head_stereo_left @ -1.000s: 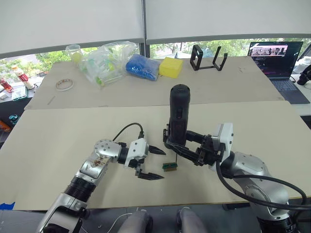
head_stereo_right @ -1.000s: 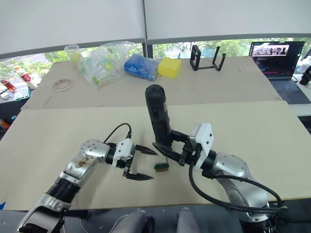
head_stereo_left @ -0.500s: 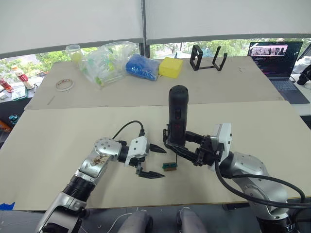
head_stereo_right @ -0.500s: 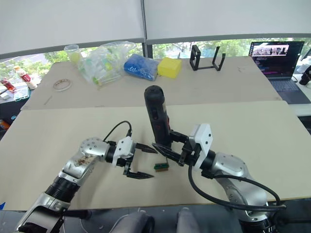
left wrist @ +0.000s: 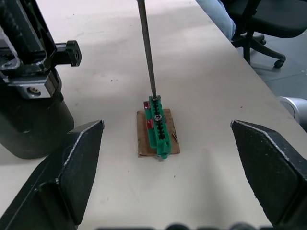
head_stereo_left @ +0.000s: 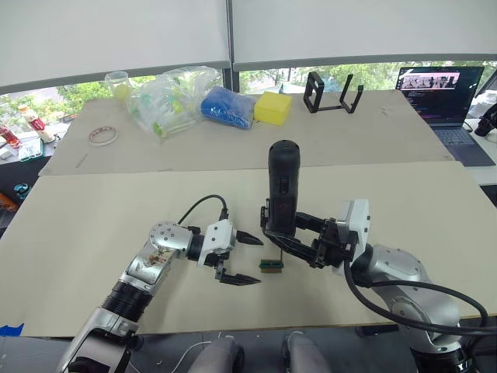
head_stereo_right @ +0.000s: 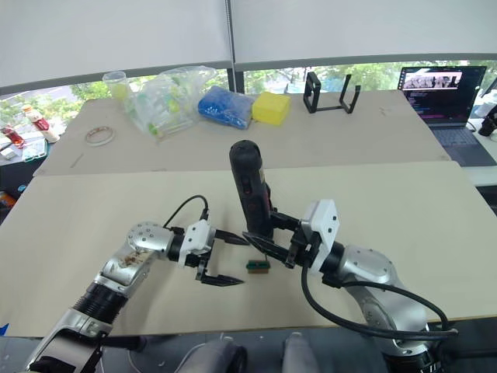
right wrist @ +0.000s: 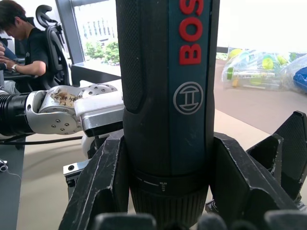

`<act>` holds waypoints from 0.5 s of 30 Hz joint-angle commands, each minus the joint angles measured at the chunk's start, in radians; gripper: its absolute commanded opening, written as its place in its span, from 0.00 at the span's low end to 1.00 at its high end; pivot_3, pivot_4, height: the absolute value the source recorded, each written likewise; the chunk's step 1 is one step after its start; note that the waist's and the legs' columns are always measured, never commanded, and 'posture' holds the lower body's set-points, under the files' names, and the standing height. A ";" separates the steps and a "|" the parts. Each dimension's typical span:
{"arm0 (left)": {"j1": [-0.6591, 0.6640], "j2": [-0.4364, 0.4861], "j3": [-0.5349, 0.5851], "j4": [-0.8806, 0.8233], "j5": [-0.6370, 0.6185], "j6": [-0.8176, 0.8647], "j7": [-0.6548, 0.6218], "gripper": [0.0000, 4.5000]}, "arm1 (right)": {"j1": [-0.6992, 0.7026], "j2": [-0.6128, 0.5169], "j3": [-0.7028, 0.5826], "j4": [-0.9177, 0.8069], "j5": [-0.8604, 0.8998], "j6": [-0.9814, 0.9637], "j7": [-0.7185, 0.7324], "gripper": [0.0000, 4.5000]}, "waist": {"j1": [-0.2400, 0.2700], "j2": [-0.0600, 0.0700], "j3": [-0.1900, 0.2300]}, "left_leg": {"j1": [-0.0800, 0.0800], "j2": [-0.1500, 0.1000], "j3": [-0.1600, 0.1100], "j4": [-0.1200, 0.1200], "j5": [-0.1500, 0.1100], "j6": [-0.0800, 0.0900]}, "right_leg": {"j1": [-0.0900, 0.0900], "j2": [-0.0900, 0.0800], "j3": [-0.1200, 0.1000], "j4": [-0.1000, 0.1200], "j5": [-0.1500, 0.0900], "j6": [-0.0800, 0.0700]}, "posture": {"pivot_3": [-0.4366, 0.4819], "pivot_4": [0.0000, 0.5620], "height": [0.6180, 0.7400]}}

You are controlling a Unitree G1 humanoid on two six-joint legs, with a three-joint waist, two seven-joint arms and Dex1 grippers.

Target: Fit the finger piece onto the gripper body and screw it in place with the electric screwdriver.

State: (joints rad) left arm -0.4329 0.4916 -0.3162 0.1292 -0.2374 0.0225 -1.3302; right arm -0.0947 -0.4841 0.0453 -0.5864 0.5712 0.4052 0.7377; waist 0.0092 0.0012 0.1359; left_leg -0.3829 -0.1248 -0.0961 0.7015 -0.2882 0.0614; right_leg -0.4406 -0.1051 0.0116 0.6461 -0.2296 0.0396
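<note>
The electric screwdriver point(head_stereo_left: 282, 186) is held upright over the front of the table point(head_stereo_left: 93, 225), pinched between the fingers of the right gripper point(head_stereo_left: 281, 235). Its thin bit point(left wrist: 147, 52) is set down on a small green-and-brown block point(left wrist: 157, 126) lying flat below. The left gripper point(head_stereo_left: 245, 259) is kept just beside the block, fingers spread wide and empty, the block seen between them.
</note>
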 commanded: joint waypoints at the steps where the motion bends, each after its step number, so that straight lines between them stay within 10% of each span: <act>1: 0.000 0.001 0.014 -0.007 -0.007 -0.026 -0.007 1.00 | -0.004 0.004 -0.003 -0.035 0.002 -0.040 0.009 0.42 | 0.000 0.000 0.000 | 0.000 0.000 0.000 0.000 0.000 0.000 | 0.000 0.000 0.000 0.000 0.000 0.000 | 0.48 0.27 1.00; 15: 0.035 0.043 0.050 -0.034 -0.036 0.009 -0.018 1.00 | -0.028 -0.032 -0.051 -0.119 0.067 0.000 -0.005 0.42 | 0.000 0.000 0.000 | 0.000 0.000 0.000 0.000 0.000 0.000 | 0.000 0.000 0.000 0.000 0.000 0.000 | 0.48 0.27 1.00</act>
State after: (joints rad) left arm -0.4053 0.5205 -0.2954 0.1301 -0.2471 0.0287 -1.3433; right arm -0.0983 -0.5118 0.0334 -0.6314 0.5944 0.4142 0.7357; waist 0.0089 0.0012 0.1359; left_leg -0.3830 -0.1248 -0.0961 0.7014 -0.2882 0.0614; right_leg -0.4408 -0.1050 0.0116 0.6460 -0.2296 0.0396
